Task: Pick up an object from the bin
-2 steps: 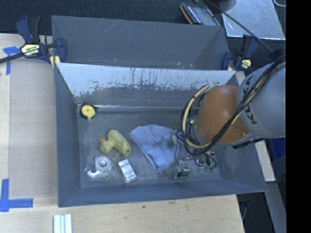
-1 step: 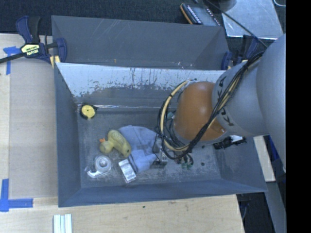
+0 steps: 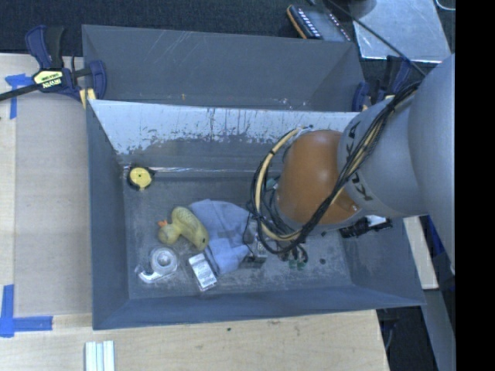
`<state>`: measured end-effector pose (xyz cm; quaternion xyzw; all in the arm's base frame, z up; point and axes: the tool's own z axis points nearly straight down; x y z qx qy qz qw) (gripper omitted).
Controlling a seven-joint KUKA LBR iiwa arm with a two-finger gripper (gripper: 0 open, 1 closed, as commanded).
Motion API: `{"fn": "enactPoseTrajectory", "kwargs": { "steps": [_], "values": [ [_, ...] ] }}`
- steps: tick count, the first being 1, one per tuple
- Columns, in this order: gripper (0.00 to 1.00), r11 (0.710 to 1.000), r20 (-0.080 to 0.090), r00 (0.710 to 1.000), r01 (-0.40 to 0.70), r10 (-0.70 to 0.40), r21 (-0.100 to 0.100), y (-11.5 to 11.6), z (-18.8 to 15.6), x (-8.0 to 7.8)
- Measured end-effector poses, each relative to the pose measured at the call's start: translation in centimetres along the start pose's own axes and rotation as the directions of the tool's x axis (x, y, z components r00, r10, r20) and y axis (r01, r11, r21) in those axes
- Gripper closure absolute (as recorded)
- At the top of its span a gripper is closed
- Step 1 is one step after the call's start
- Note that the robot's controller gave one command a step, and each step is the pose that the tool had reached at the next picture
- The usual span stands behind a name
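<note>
Down in the grey bin [image 3: 108,230], the tool [image 3: 253,256] sits low under the arm's orange cover [image 3: 309,178], at the right edge of a crumpled blue cloth [image 3: 219,221] near the middle of the floor. Whether the tool is wide or narrow I cannot tell. Just left of the cloth lies a yellow rubber duck [image 3: 184,228]. Nearer are a clear tape roll [image 3: 162,263] and a small silvery packet [image 3: 203,271]. A little yellow round thing [image 3: 140,178] rests by the far wall.
</note>
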<state>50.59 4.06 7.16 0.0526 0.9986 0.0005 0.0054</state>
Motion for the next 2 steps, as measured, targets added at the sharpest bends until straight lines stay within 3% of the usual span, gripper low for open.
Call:
{"fn": "enactPoseTrajectory", "kwargs": {
  "steps": [1,2],
  "values": [
    [1.00,1.000,-0.006,1.000,0.025,-0.025,0.001,0.9,-8.2,-0.5],
    [1.00,0.998,0.002,0.998,-0.056,0.056,0.000,0.0,-18.0,-1.2]
  ]
}}
